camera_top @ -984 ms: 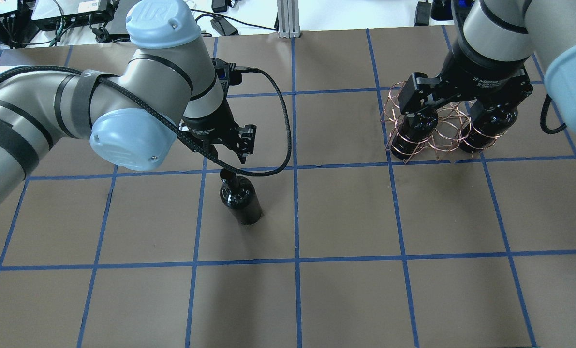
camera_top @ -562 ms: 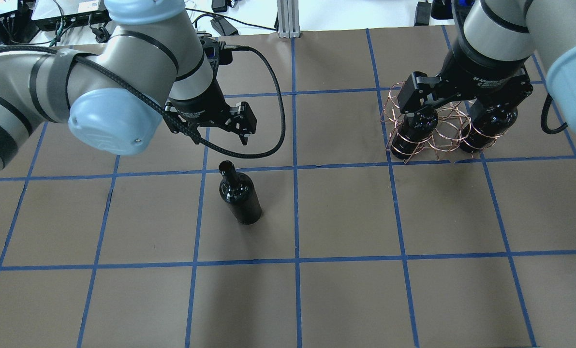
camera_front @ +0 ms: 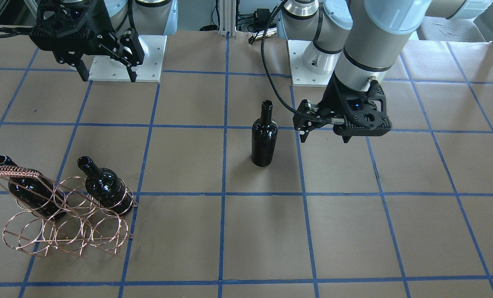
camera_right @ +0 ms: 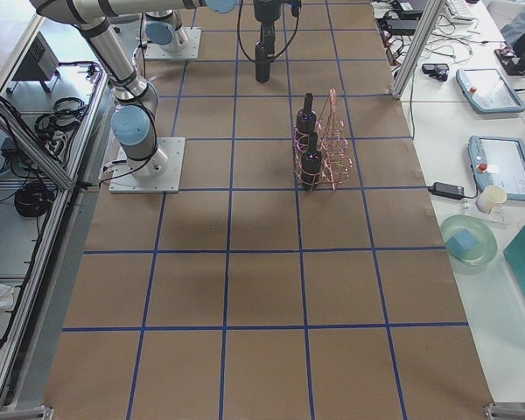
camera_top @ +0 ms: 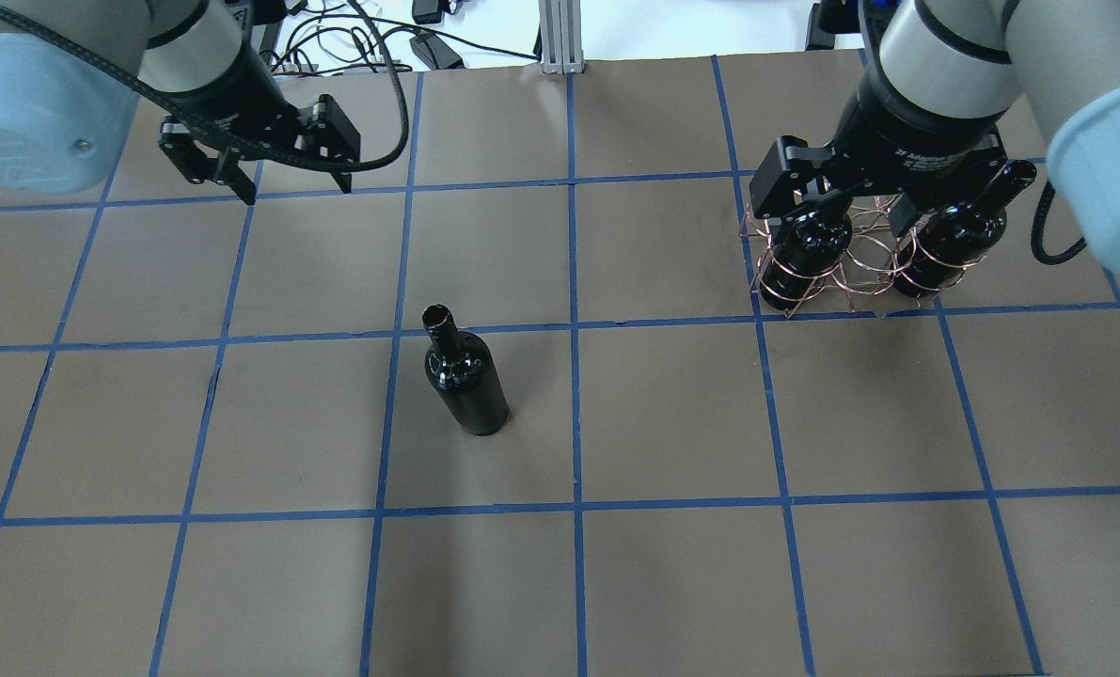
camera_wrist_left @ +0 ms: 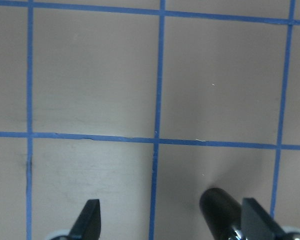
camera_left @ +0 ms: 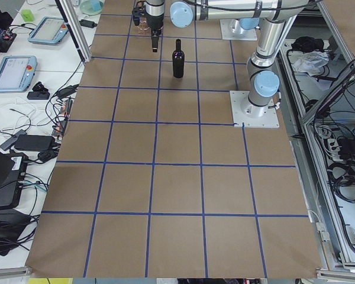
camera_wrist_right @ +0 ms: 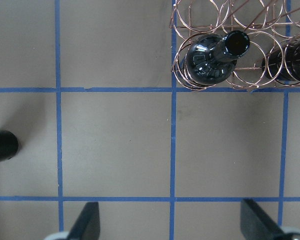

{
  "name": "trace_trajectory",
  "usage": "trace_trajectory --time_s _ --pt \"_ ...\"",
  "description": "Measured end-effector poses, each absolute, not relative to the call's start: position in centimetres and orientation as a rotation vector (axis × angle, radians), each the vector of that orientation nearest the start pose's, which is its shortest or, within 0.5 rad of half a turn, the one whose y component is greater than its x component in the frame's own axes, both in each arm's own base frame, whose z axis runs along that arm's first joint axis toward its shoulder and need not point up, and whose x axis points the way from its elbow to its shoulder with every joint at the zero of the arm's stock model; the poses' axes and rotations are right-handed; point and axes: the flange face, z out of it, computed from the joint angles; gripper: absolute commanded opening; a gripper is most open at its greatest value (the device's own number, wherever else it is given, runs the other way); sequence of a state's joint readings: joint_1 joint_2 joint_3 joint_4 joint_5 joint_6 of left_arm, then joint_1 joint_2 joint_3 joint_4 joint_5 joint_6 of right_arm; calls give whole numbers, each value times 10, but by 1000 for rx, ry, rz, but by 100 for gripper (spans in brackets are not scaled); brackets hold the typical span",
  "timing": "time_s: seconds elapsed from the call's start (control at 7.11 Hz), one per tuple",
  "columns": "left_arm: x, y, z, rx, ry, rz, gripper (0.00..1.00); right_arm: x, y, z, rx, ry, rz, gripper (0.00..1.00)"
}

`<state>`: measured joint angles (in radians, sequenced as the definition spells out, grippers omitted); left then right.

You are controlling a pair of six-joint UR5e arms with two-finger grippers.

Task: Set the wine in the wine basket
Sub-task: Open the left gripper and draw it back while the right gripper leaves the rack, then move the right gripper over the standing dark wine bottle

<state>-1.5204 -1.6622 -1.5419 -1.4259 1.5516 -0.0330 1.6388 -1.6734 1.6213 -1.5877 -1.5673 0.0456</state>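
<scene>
Overhead exterior: wine (camera_top: 470,395) upright, ungrasped; left claw (camera_top: 296,191) spread (right claw (camera_top: 893,197) too).

Bright, even light falls from above on the brown counter (camera_top: 672,583), so shadows are only faint, soft-edged patches, while the white strip past its far edge in the overhead view is blown out. The glossy wine (camera_top: 465,385) carries small sharp white glints on its shoulder, as does the racked bottle (camera_wrist_right: 209,59) in the right wrist view. The left wrist view looks paler and slightly soft, with the tips of the left end effector (camera_wrist_left: 173,222) dark and blurred at the bottom edge, and both side views render far things small and with little detail.
</scene>
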Motion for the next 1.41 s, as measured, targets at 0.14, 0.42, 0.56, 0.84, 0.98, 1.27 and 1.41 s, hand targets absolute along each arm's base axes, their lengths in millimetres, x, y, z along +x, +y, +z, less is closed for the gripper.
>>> trace_trajectory --time_s 0.14,0.42,0.56,0.84,0.98,1.27,1.41 --pt "-79 -543 479 -134 3144 -135 100 170 -452 503 -51 3134 -81 100" --pt "-41 -533 491 -130 3108 -95 100 173 -461 500 -55 3138 -107 100" --pt "-28 -527 492 -149 3096 -54 100 173 -463 501 -59 3135 -122 100" --pt "-17 -515 495 -175 3090 17 100 182 -458 501 -61 3112 -94 100" --pt "-16 -511 496 -178 3088 41 100 199 -452 502 -63 3096 -84 100" --pt "-10 -506 498 -187 3073 57 100 270 -445 503 5 3079 -82 100" --pt "-6 -505 498 -195 3070 61 100 318 -445 497 71 3070 -67 100"
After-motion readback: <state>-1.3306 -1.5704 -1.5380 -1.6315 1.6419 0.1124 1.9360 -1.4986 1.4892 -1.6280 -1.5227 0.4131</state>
